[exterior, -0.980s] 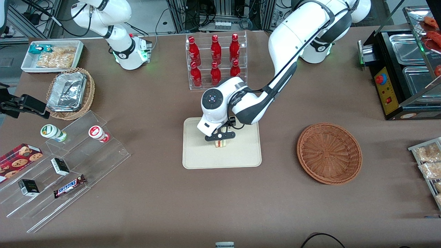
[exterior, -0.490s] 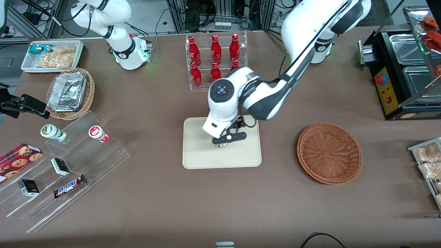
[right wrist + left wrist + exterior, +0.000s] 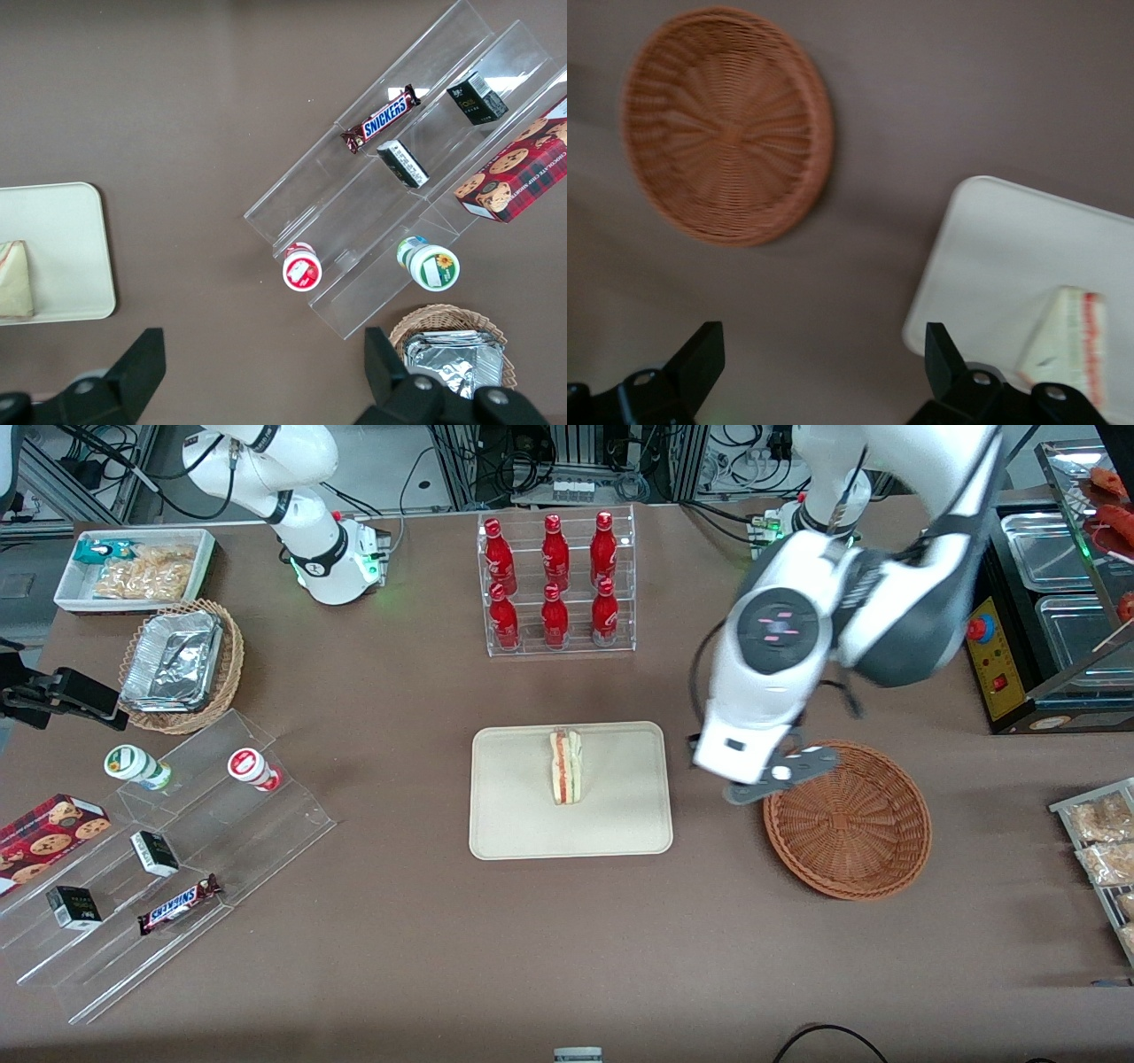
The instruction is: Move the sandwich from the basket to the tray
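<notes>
Your small triangular sandwich wedge of pale bread in clear wrap point(image 3: 566, 766) now lies on the flat cream-beige rectangular tray point(image 3: 514, 824), standing on edge with its red and green filling line facing up, just toward the tray's 12 o'clock rim and about centred from side to side. The round reddish-brown wicker basket point(image 3: 850, 824) holds nothing, so I judge the placement done.

The tool point(image 3: 780, 775) hangs in the air above the brown desk point(image 3: 399, 957), over the basket's 10 o'clock rim, well apart from the sandwich. In the wrist view its black fingers point(image 3: 700, 359) stand wide apart with only bare desk between them; it carries nothing.

If you need to take the sandwich again, expect it to be light and soft: the bread will crush under a hard squeeze, and the clear film is likely slippery. I would take it across the two flat bread faces, near the middle of the wedge, with gentle pressure, and not by the thin tip or the loose wrap.
</notes>
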### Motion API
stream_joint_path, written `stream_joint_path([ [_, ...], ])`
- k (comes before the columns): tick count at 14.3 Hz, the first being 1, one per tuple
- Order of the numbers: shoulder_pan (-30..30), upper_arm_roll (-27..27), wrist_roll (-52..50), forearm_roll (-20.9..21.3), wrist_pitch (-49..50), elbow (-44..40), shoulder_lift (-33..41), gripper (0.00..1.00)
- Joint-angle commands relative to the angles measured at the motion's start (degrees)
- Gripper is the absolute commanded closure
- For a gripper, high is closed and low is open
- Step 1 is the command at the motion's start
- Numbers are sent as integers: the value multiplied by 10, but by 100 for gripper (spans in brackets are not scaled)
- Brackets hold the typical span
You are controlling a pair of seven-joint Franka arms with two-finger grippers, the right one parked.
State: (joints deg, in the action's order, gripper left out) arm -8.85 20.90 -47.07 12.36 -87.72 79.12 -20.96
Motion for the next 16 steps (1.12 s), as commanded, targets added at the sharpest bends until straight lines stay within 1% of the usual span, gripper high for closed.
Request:
stream_joint_path([
  [1,81,5,111,-32,41,34,62,0],
  [2,113,4,162,-50,60,33,77,0],
  [3,138,4,198,-53,82,32,89,0],
  [4,155,3,220,-54,99,32,101,0],
  [6,185,4,232,-54,119,24,124,0],
  [8,188,3,254,-50,163,1,141,0],
  [10,189,2,295,-51,204,-2,156,0],
  [12,206,3,305,-56,202,-2,151,0],
  [16,205,3,305,-55,202,-3,150,0],
])
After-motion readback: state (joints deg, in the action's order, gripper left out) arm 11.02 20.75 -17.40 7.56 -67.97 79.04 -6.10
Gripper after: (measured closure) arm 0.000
